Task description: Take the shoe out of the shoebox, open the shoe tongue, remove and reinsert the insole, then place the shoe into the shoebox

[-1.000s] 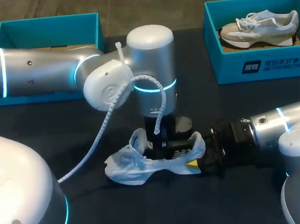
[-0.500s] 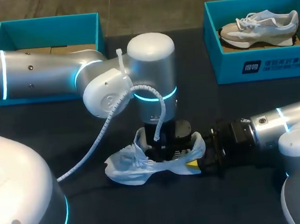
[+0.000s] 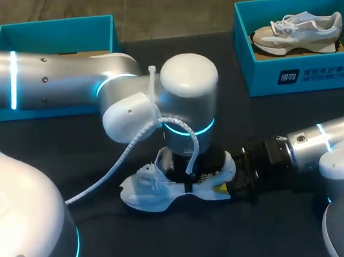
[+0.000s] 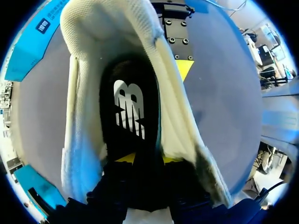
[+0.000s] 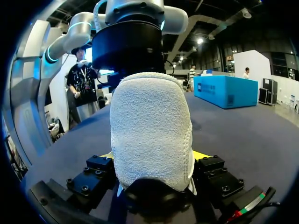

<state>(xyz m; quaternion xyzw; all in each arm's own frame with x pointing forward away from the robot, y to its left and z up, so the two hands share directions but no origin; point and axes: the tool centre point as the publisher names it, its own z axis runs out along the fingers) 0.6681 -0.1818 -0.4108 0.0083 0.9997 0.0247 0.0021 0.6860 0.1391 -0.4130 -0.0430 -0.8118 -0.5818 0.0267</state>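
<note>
The right end effector (image 5: 154, 156) is clamped on the heel of the white shoe (image 3: 147, 190), apparently steadying it on the desk (image 3: 278, 114) for the left end effector (image 4: 147, 161), whose grip I cannot tell, with the insole (image 4: 131, 107) just ahead of it.

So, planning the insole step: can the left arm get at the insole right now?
Probably yes: the left pincer sits inside the open shoe, the black insole bare just ahead; the right pincer clamps the heel.
</note>
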